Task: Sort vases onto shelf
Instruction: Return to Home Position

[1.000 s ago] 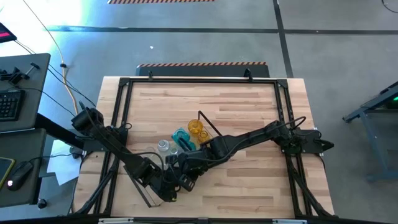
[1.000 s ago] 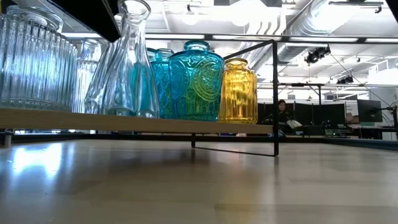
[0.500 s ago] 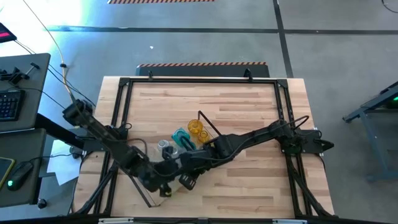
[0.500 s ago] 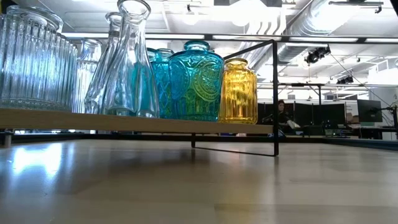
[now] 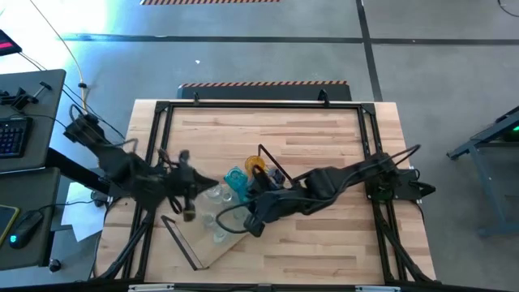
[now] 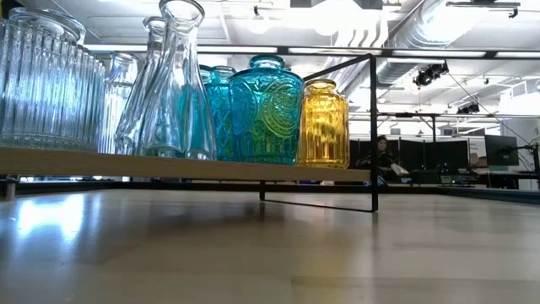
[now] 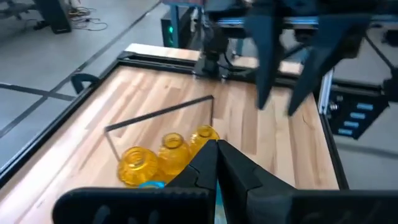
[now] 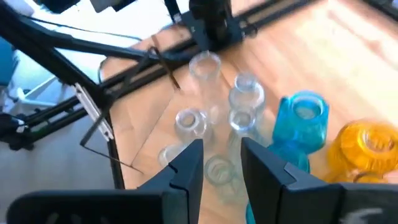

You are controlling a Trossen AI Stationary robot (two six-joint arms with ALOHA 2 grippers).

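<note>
The shelf [image 5: 203, 251], a light-wood board with black wire ends, lies slantwise on the table. On it stand amber vases [image 5: 256, 166], teal vases [image 5: 235, 180] and clear vases [image 5: 212, 195], all upright on their bases. The low view shows them in a row on the board [image 6: 169, 165]. My left gripper [image 5: 207, 182] hangs shut above the table's left side, short of the clear vases, with amber vases [image 7: 138, 165] beyond its tips [image 7: 216, 155]. My right gripper [image 5: 252, 225] hovers open above the clear vases [image 8: 189, 121], with nothing between its fingers [image 8: 221, 162].
A black metal frame [image 5: 259, 104] runs around the tabletop's edges. The far half of the wooden tabletop [image 5: 268, 130] is bare board. A desk with a keyboard [image 5: 12, 134] stands to the left of the table. In the low view a person [image 6: 384, 156] sits far off in the room.
My left gripper has drawn back from the shelf's near end toward the table's left edge and risen, staying shut. The clear vases it covered now show. My right gripper has lifted a little above the shelf and turned. The vases have not moved.
</note>
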